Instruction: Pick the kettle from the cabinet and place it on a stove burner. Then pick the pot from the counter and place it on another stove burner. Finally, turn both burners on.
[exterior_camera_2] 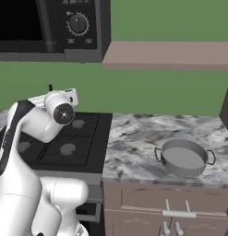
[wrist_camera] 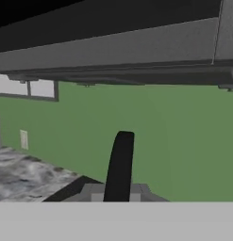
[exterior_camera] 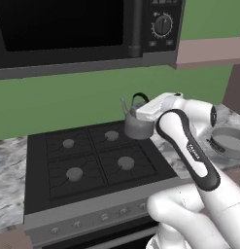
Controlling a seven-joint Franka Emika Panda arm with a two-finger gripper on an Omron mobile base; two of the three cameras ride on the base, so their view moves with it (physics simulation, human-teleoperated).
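Observation:
The small grey kettle [exterior_camera: 137, 125] hangs upright in the air above the black stove [exterior_camera: 92, 160], nearer to me than the rear right burner [exterior_camera: 111, 135]. My gripper [exterior_camera: 139, 111] is shut on its black arched handle [wrist_camera: 120, 164], which rises between the fingers in the hand view. The kettle's base does not touch the grate. The wide shallow pot [exterior_camera_2: 184, 157] sits on the marbled counter [exterior_camera_2: 134, 138] right of the stove, apart from the arm. The mauve-brown cabinet shelf [exterior_camera_2: 166, 55] runs above the counter.
A black microwave [exterior_camera: 68, 29] with a dial hangs low over the stove. Grey knobs [exterior_camera: 104, 216] line the stove front. All four burners [exterior_camera: 74, 173] are bare. My arm's elbow [exterior_camera: 189, 146] stands over the stove's right edge, between kettle and pot.

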